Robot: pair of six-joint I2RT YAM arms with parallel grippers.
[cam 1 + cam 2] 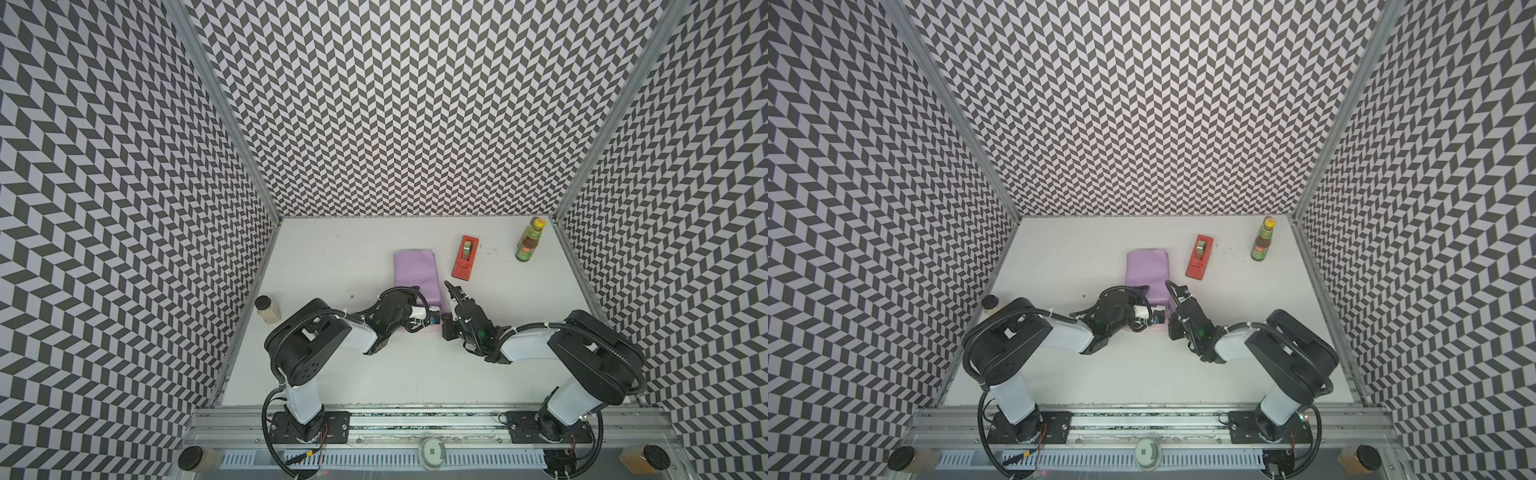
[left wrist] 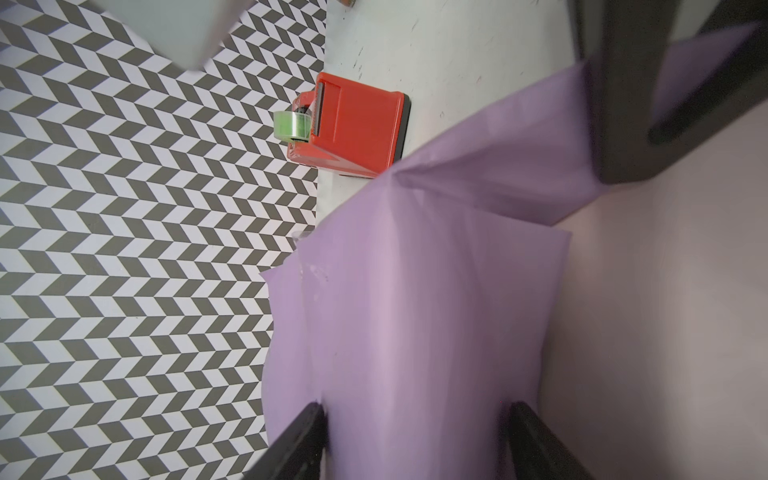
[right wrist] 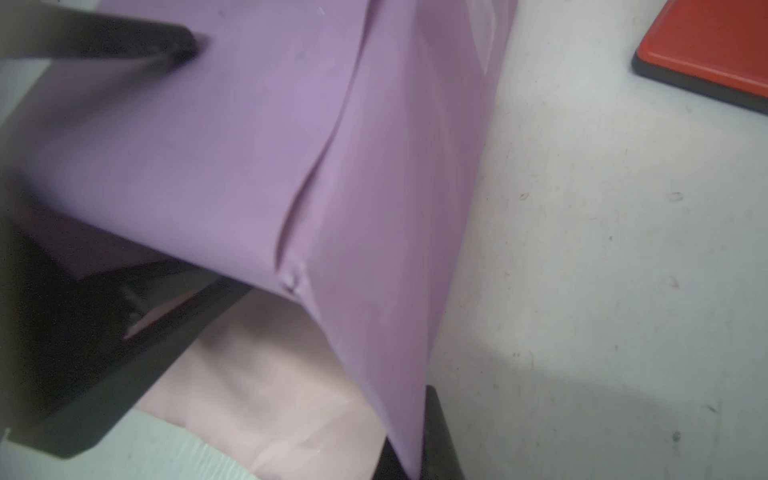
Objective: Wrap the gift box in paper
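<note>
Lilac paper, beside red tape dispenser: right gripper pinches its edge; left gripper straddles it wide, grip unclear. Sauce bottle label unreadable.

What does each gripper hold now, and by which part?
The right gripper pinches the paper by the lilac edge at its open end. The left gripper seems to clamp the paper too, across its wrapped near end.

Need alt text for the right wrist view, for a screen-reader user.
The right pincer pinches an edge of the paper, lilac side out, draped like a tent with its pale pink face showing underneath. The left pincer's finger, dark and blurred, lies against the lilac face; beside the paper are the white table and a corner of the red tape dispenser.
</note>
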